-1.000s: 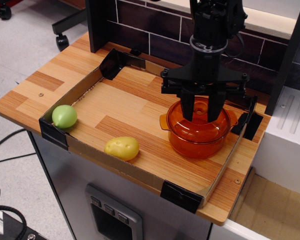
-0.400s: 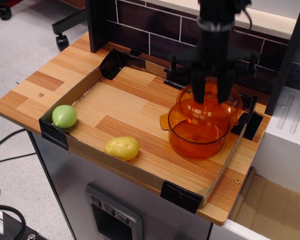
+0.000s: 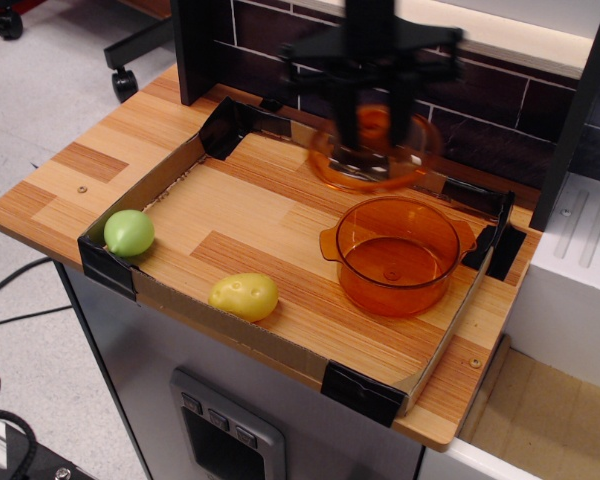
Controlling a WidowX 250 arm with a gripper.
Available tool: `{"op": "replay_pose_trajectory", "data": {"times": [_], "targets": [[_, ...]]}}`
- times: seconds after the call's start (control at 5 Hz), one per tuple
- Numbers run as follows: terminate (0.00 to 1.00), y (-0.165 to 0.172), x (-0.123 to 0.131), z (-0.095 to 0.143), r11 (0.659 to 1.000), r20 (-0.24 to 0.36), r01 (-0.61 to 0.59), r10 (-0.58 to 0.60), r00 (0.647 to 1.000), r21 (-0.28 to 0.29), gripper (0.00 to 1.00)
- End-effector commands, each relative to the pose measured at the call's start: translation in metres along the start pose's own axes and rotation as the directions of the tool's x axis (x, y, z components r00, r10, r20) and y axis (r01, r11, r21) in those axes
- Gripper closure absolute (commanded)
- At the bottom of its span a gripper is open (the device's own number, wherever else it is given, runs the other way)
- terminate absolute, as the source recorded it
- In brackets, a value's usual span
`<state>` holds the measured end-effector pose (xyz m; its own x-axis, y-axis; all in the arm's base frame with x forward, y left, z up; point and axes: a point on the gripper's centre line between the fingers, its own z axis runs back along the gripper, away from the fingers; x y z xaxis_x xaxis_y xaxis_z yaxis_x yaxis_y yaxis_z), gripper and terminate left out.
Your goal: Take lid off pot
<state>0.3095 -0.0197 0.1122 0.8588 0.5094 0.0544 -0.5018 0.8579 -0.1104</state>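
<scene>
The orange pot point(image 3: 397, 256) stands open on the right of the wooden tray area, its inside bare. The black gripper point(image 3: 372, 120) is shut on the knob of the translucent orange lid point(image 3: 375, 153). It holds the lid in the air, up and to the left of the pot and above the back of the board, clear of the rim. The lid and gripper are blurred by motion. The fingertips show in front of the lid.
A green toy vegetable point(image 3: 129, 232) lies at the front left corner and a yellow one point(image 3: 244, 296) at the front edge. A low cardboard wall point(image 3: 240, 330) with black corner pieces rims the board. A dark brick wall point(image 3: 300, 70) stands behind, a white box point(image 3: 570, 270) at right.
The gripper has lifted the lid off the pot, then carried it up and to the left. The pot stays in place, now open.
</scene>
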Motion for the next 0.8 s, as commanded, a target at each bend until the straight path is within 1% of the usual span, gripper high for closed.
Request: {"op": "replay_pose_trajectory", "data": {"times": [0.0, 0.2, 0.6], "targets": [[0.0, 0.055, 0.015, 0.005, 1.0, 0.039, -0.003, 0.002, 0.999, 0.03, 1.0], [0.0, 0.068, 0.03, -0.002, 0.998, 0.017, -0.044, 0.043, 0.999, 0.043, 1.0], [0.0, 0.073, 0.063, -0.022, 0.99, 0.032, -0.117, 0.115, 0.993, 0.077, 1.0]]}}
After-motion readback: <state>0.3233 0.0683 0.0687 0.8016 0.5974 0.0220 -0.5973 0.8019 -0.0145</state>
